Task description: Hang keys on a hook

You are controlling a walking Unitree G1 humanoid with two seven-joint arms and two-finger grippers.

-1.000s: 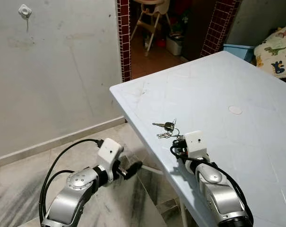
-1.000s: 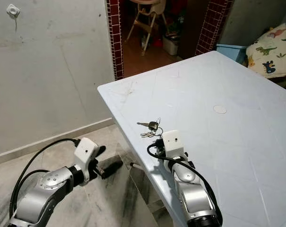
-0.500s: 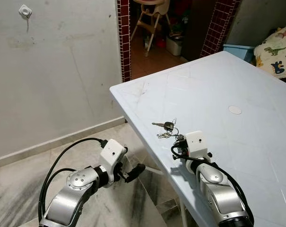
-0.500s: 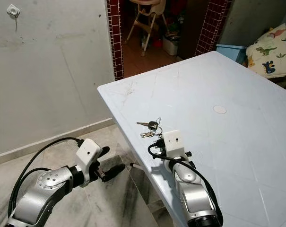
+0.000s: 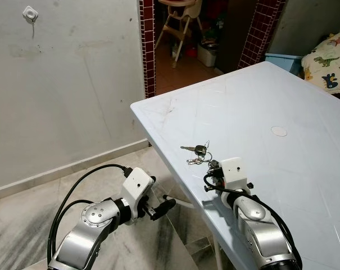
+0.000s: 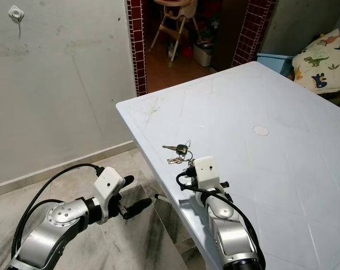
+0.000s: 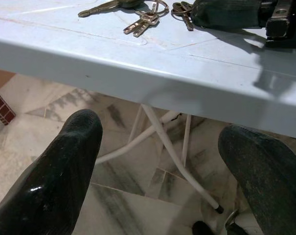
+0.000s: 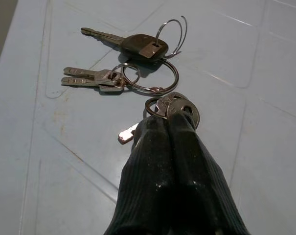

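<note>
The right gripper has stayed in place, fingers pinched on the key bunch, lift pending; the spread left gripper has crept tableward.

The counter is pale blue, scored with a faint diamond grid of lines. Just ahead of the right arm's black fingers lie silver keys on silver rings, one key with a dark grey head. Both arms are silver with white wrist housings and black cables. Beneath the left arm's black fingers the floor is grey-veined marble. Farther beyond, the wall is off-white and smudged, bearing a white hook; the doorway edges are dark red tile. A cream cushion carries green dinosaurs.
</note>
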